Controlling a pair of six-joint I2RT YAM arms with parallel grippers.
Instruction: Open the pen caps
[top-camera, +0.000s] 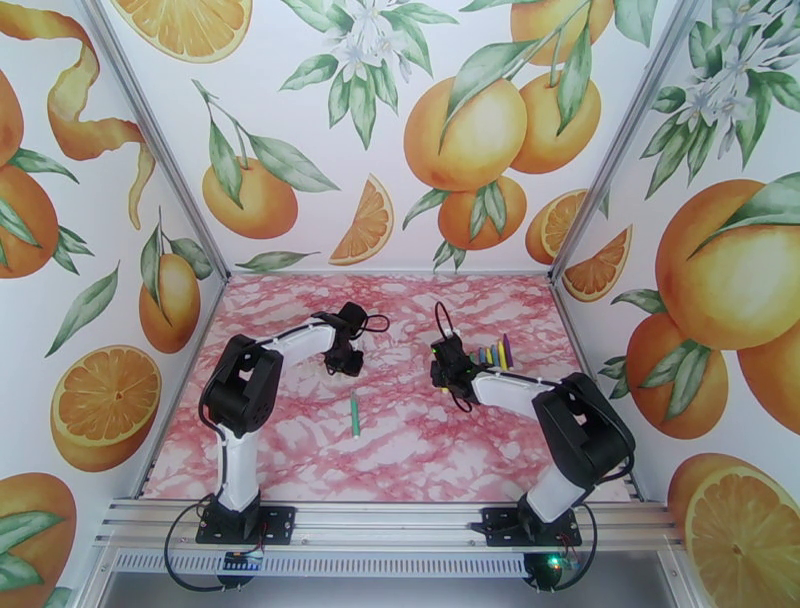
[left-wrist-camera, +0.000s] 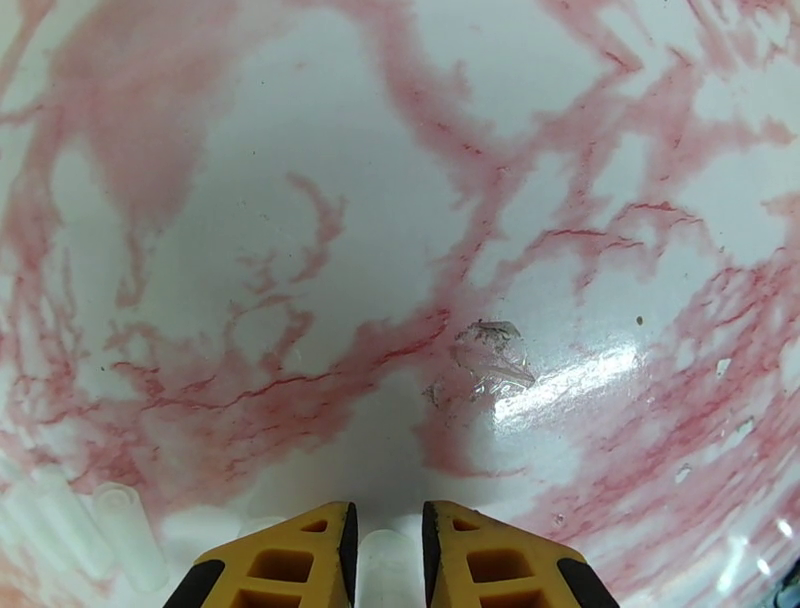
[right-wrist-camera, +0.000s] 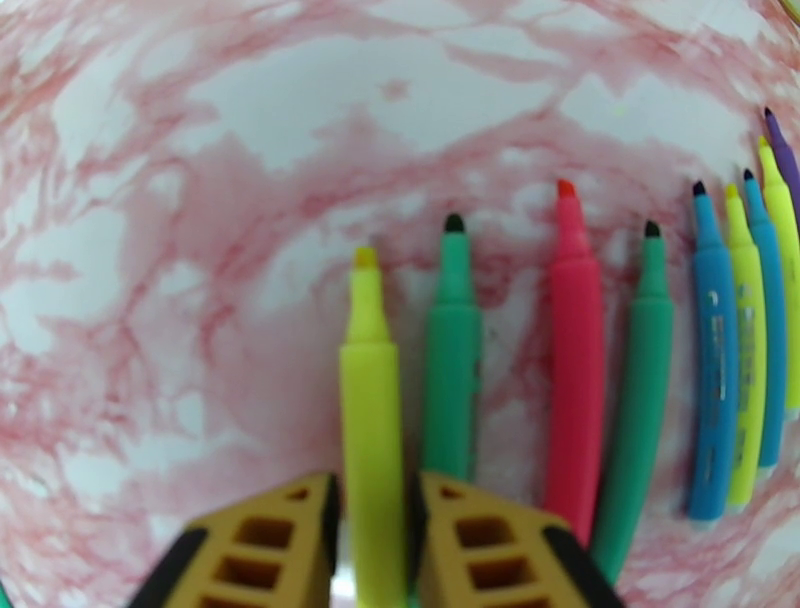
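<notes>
One green pen (top-camera: 353, 415) alone on surface (top-camera: 300, 460), cap too small to judge; long axis near-to-far, lying nearward of both hands, closer to left hand (left-wrist-camera: 385, 510). Left hand clamped on clear cap (left-wrist-camera: 388, 570), spare clear caps (left-wrist-camera: 90, 520) beside. Right hand (right-wrist-camera: 375, 485) clamped on uncapped yellow pen (right-wrist-camera: 368, 400) at left end of pen row (right-wrist-camera: 575, 350). Probably green next.
</notes>
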